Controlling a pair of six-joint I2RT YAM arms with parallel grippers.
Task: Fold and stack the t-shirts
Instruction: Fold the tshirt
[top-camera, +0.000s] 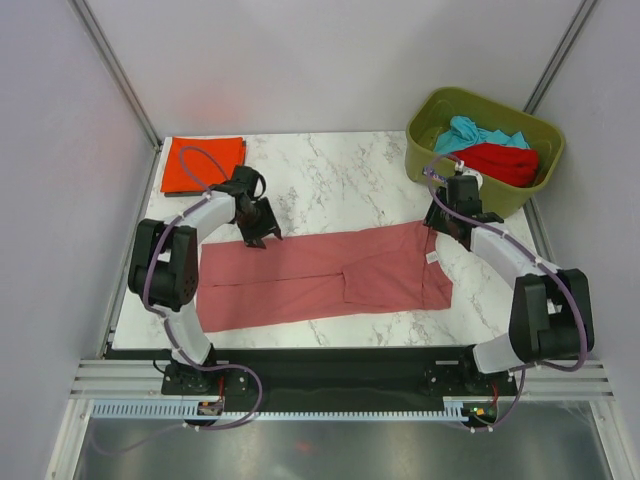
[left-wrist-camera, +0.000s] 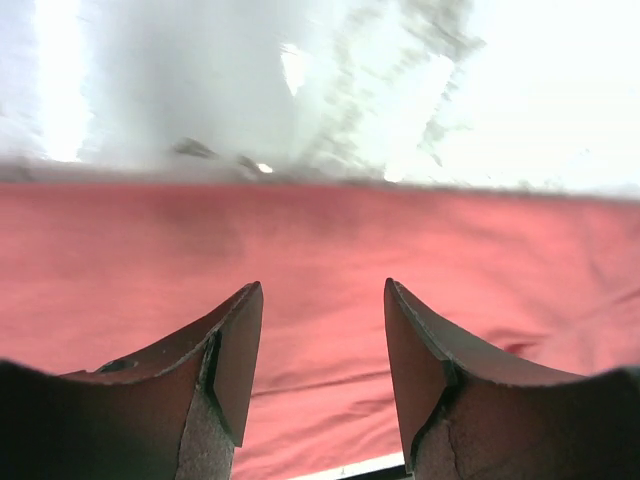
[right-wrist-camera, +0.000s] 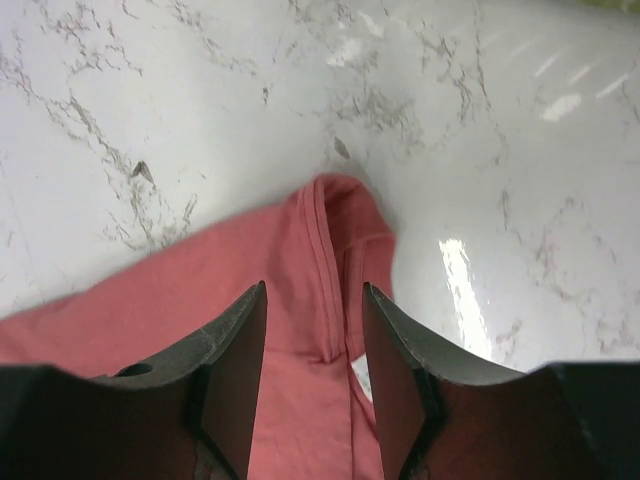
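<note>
A dusty pink t-shirt (top-camera: 320, 275) lies flat across the marble table, folded lengthwise into a long band. My left gripper (top-camera: 258, 232) hovers over its far left edge, open, nothing between the fingers; in the left wrist view the pink cloth (left-wrist-camera: 320, 250) fills the space below the left gripper (left-wrist-camera: 324, 292). My right gripper (top-camera: 440, 222) is open above the shirt's far right corner, where the collar seam and white label (right-wrist-camera: 362, 375) show beneath the right gripper (right-wrist-camera: 314, 290). A folded orange-red t-shirt (top-camera: 202, 164) lies at the back left. Teal (top-camera: 480, 133) and red (top-camera: 500, 162) t-shirts sit in the bin.
An olive-green plastic bin (top-camera: 430, 150) stands at the back right corner, close behind my right arm. Grey walls enclose the table on three sides. Bare marble (top-camera: 340, 185) stretches between the orange-red shirt and the bin.
</note>
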